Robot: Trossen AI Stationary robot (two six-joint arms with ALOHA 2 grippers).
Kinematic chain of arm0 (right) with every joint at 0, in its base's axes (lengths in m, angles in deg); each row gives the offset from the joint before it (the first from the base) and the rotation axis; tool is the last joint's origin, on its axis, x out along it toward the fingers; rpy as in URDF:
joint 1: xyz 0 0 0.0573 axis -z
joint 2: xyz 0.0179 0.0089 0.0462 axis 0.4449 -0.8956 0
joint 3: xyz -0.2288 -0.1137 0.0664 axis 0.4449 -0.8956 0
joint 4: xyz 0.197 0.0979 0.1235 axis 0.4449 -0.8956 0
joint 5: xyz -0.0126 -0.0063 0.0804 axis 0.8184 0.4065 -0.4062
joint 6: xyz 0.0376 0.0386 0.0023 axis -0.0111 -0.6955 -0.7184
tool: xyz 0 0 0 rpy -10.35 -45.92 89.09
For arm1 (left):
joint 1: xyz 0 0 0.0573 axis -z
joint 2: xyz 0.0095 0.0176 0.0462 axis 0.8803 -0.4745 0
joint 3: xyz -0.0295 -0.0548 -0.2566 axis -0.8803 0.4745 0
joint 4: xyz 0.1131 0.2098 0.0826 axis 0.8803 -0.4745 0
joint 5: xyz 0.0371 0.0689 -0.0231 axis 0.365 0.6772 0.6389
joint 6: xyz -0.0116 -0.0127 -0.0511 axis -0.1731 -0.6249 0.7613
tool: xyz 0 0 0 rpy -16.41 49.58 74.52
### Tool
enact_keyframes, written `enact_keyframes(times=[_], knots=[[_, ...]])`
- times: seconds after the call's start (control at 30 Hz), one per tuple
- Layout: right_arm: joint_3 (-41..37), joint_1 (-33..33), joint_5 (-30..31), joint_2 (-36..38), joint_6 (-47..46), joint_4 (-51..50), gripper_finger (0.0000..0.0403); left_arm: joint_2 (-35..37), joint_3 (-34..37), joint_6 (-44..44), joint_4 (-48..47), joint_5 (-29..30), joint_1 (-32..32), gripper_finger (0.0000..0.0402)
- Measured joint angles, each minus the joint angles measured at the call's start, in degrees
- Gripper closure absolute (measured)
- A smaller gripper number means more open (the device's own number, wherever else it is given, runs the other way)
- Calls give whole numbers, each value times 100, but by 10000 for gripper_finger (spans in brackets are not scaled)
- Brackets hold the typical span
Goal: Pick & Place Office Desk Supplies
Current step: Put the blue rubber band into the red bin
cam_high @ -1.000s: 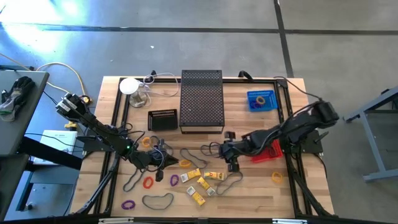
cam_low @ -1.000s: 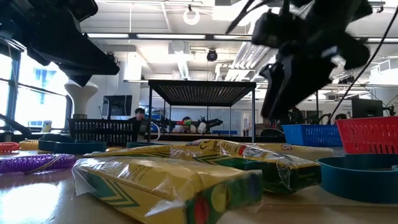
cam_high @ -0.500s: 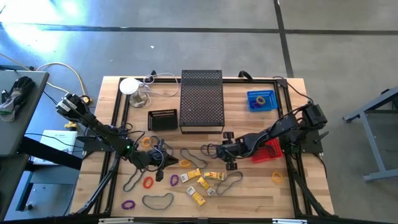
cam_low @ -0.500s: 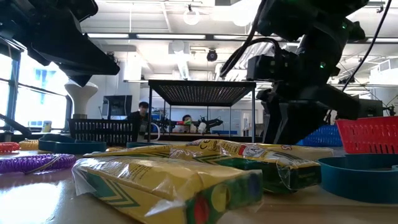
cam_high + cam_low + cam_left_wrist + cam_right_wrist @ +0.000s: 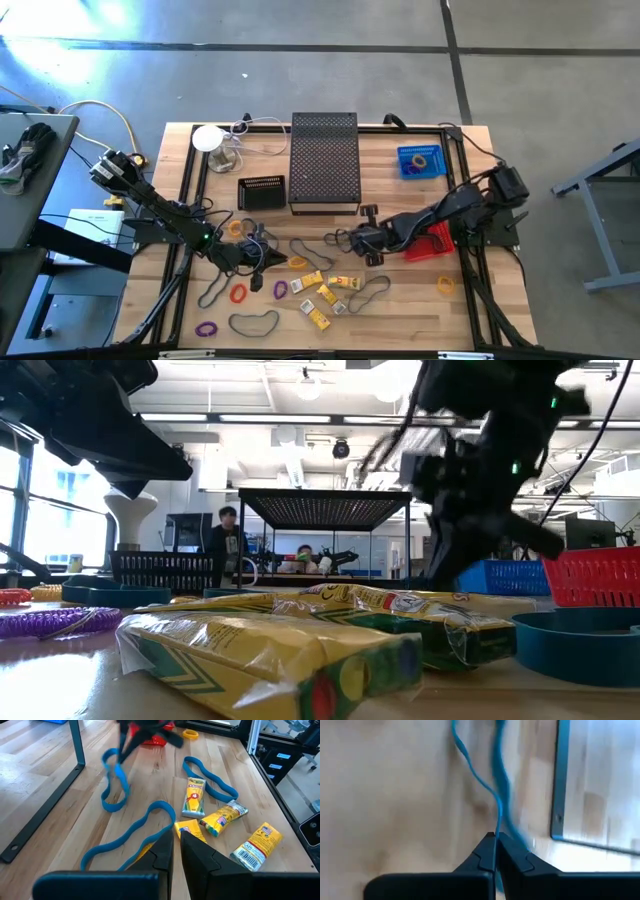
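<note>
near the middle of the wooden table (image 5: pixel 400 320), just in front of the black perforated metal box (image 5: pixel 324 161), the right gripper (image 5: pixel 358 238) is seen with its fingers pinched together on a thin blue rubber-band loop (image 5: pixel 496 785); in the right wrist view the band is clamped between the two dark fingertips (image 5: pixel 489 851) and trails away over the wood. in the left wrist view that same loop (image 5: pixel 115 782) is shown partly raised off the table under the far gripper. the left gripper (image 5: pixel 270 259) is held low over the left-centre of the table, its fingers nearly closed, their tips beside another long blue band (image 5: pixel 130 837) and a small yellow rectangular packet (image 5: pixel 189 828), with nothing gripped. more yellow packets (image 5: pixel 325 292), small coloured loops (image 5: pixel 238 294) and a red basket (image 5: pixel 434 243) are spread nearby.
</note>
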Motion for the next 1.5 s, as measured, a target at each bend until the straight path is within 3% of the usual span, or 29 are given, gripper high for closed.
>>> enact_keyframes(times=[0.27,0.47,0.63,0.77,0.83,1.5], knots=[[1108,-1058,1004,509,-1006,-2274,401,-13,0,47,-23,-2,2,371],[2067,-1875,1545,623,-2770,-4478,401,-68,0,65,-51,-11,22,371],[2366,-2255,1651,626,-4235,-5736,401,-150,2,70,-19,4,-6,371],[2361,-2314,1215,614,-5608,-6852,401,-189,2,79,-25,25,-53,371],[2319,-2315,932,636,-6009,-6887,401,-210,-2,90,-7,24,-57,371],[2195,-2473,-184,1221,-6734,-6888,401,-337,0,114,66,-11,-52,371]])
